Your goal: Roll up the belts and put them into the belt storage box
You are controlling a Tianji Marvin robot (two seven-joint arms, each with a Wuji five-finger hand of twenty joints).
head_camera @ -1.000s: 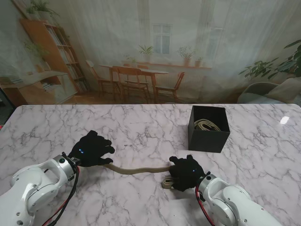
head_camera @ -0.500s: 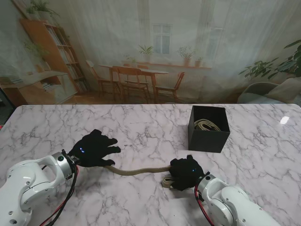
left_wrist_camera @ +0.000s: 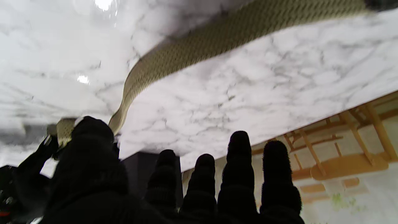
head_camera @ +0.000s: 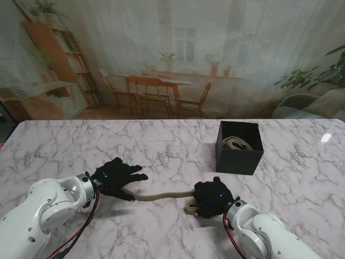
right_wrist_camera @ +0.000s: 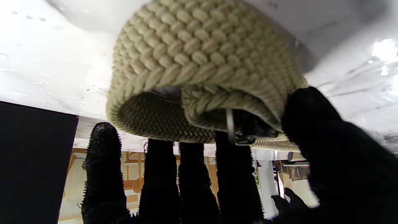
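A woven beige belt [head_camera: 161,195] lies across the marble table [head_camera: 161,151] between my two hands. My left hand [head_camera: 116,177] hovers over the belt's left end with its fingers [left_wrist_camera: 239,161] spread and straight, and the belt [left_wrist_camera: 192,53] runs past the thumb. My right hand [head_camera: 212,198] is shut on the belt's rolled end [head_camera: 190,206]. In the right wrist view the coil [right_wrist_camera: 202,62] sits between thumb and fingers [right_wrist_camera: 158,180], with a metal buckle [right_wrist_camera: 231,127] at its core. The black storage box [head_camera: 239,154] stands farther right, with a rolled belt [head_camera: 236,143] inside.
The box's dark wall [right_wrist_camera: 34,161] stands close beside my right hand. Bare marble [head_camera: 70,145] stretches to the left and far side. The table's far edge [head_camera: 161,121] meets a printed room backdrop.
My left hand has slid right along the belt toward the right hand and spread its fingers wider. The flat stretch of belt is shorter. The right hand has barely moved.
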